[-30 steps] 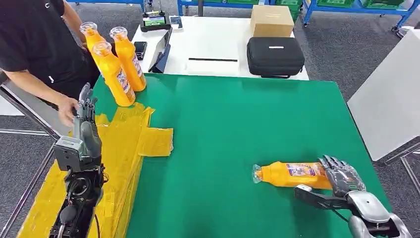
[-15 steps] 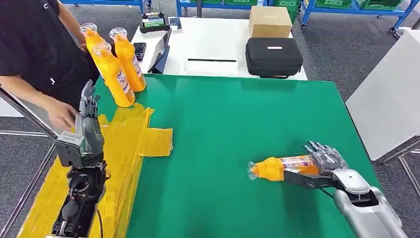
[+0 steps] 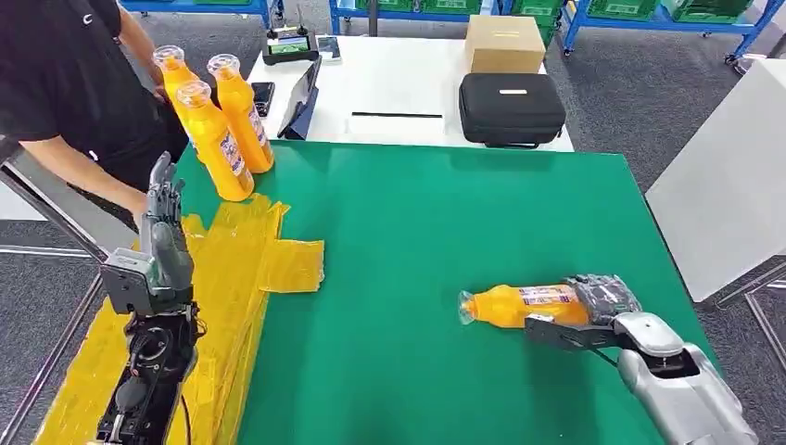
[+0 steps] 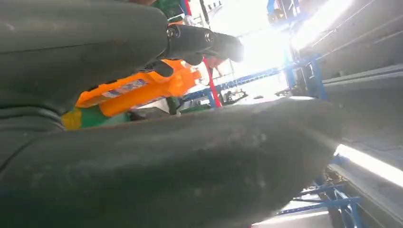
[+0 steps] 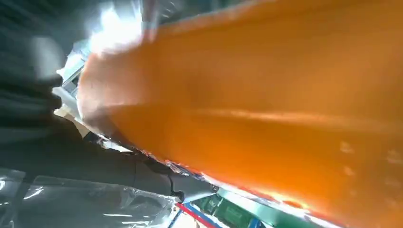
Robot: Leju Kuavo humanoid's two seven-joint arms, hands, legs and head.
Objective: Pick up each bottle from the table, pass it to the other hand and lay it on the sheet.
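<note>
Right hand [image 3: 604, 301] grasping the lying bottle [image 3: 514, 306] at the green table's [image 3: 445, 241] four o'clock: pick-up step. Left hand [image 3: 162, 218], fingers extended and empty, waits at nine o'clock over the yellow sheet [image 3: 232, 269]. Next move likely requires lifting and carrying toward it.

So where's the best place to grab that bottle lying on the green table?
Probably around the wide body, coming from its base end. The bottle lies on its side with its narrow neck pointing to the robot's left, and the right hand is already wrapped round the labelled body. That leaves the neck end free for the left hand.
</note>
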